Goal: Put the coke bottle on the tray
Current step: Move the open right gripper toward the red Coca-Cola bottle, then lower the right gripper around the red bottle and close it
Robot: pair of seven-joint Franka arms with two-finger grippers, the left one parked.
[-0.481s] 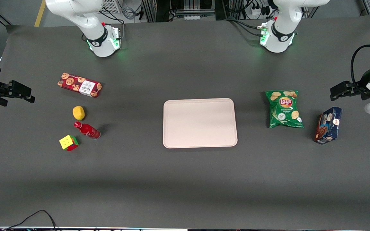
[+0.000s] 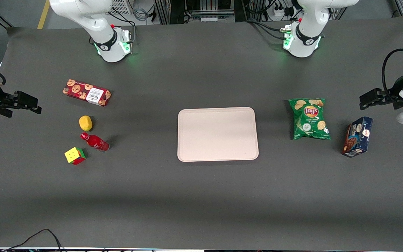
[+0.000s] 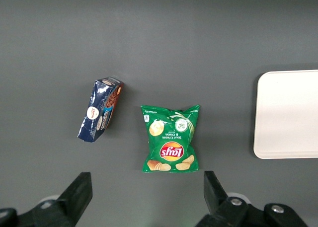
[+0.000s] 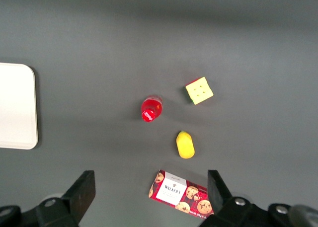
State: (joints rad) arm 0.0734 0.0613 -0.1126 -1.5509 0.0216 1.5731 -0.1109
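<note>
Currently the coke bottle (image 2: pixel 95 141) stands on the counter (image 2: pixel 201 196), well apart from the tray (image 2: pixel 217 134). The tool (image 2: pixel 30 104) hangs wide open and empty at the working arm's end; pickup and placement both remain.

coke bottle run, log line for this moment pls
phase: approach | gripper: open, high at working arm's table end, holding nothing | coke bottle: upright on table between lemon and cube | tray: bare

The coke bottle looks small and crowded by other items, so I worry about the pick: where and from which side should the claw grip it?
The coke bottle stands upright, seen cap-on in the wrist view. Best to come from above and close on the body below its narrow neck. The lemon and the cube stand apart, leaving room. The claw is open, high toward the working arm's end.
</note>
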